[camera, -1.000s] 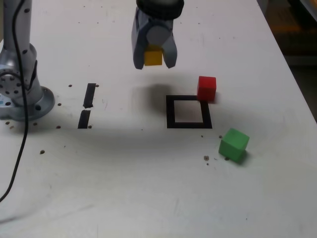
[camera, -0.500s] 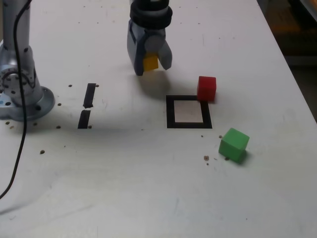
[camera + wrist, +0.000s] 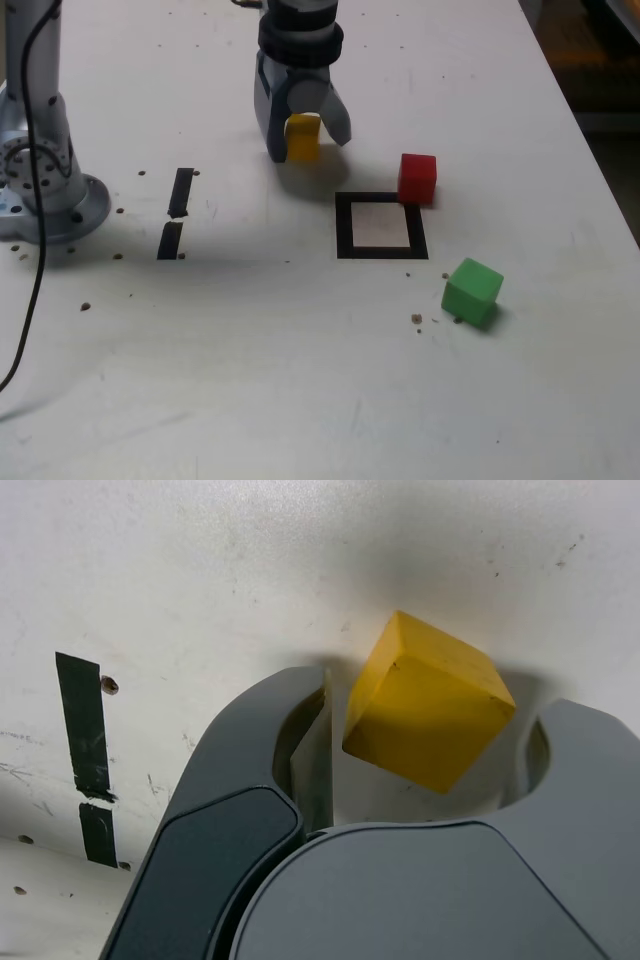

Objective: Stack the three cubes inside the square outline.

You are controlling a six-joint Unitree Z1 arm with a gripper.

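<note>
White tabletop (image 3: 300,380) mostly bare, tool (image 3: 302,140) spread around loose yellow cube (image 3: 302,137), outside square outline (image 3: 381,225).

yellow cube (image 3: 302,138), red cube (image 3: 417,178), green cube (image 3: 472,290) (grey fingers (image 3: 337,122))

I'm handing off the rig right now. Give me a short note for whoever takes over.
Gripper: open, fingers apart on either side of the yellow cube, not clamping it; cube sits on the table, outside the square outline.
Red cube: at the outline's far corner on the exterior view's right.
Green cube: on the table, nearer the camera than the outline.
Done: nothing stacked.
Left: all three cubes into the outline.
</note>
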